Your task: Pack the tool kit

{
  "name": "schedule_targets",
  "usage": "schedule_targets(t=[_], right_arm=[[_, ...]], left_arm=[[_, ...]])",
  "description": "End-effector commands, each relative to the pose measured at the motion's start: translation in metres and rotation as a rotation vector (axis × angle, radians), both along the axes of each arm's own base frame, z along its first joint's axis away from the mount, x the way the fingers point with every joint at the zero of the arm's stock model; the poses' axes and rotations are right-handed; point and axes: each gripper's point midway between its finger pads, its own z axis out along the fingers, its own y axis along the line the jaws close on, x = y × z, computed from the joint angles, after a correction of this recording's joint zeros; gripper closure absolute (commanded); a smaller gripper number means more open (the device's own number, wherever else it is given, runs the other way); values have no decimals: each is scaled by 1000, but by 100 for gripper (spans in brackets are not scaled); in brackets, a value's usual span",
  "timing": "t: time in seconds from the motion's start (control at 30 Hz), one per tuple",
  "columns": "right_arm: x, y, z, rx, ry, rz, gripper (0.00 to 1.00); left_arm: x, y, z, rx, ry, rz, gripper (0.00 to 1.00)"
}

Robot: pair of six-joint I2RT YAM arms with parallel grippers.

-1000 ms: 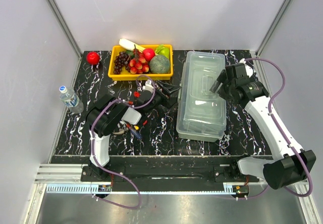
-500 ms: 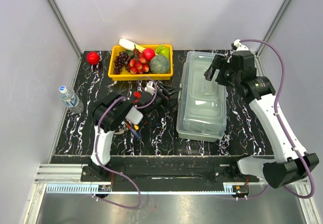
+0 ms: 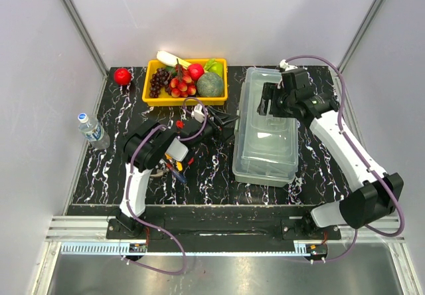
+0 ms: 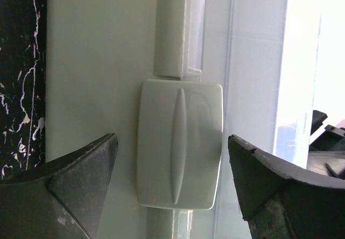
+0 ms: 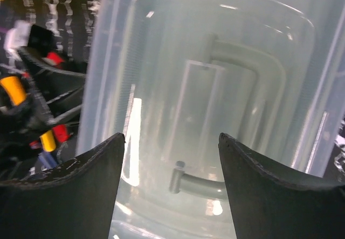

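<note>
My left fingers [image 4: 70, 190] are matt black plastic, scuffed and chipped along their edges. My right fingers [image 5: 269, 196] look the same, faintly grainy. The toolbox [image 3: 264, 142] is translucent grey-green plastic, and its clear lid [image 5: 215, 61] is glossy with bright glare. Its latch [image 4: 179, 143] is smooth, pale, matt plastic. The table [image 3: 212, 169] is black with white veining and slightly shiny. The tool handles [image 5: 48, 139] look like red and yellow plastic, too blurred to judge their finish.

Left arm [image 3: 143, 150] hides most of the hand tools [image 3: 176, 169].
</note>
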Motion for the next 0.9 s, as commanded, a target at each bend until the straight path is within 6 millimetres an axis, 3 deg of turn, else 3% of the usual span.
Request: schedule_targets(t=[0.0,0.23,0.47,0.87], right_arm=[[7,-28,-13,-164,0,-105,24],[-2,-26,-50,-175,95,-94,24],[-11,-24,-74,-197,159,-97,26],[-13,-22,-85,-218,183,-105,28]], left_arm=[[-17,-13,62,-117,-262,-96,14],[-21,-16,66,-143,-273,-130,19],[-24,-18,71,-156,-291,-164,38],[-23,-15,72,-44,-342,-155,59]])
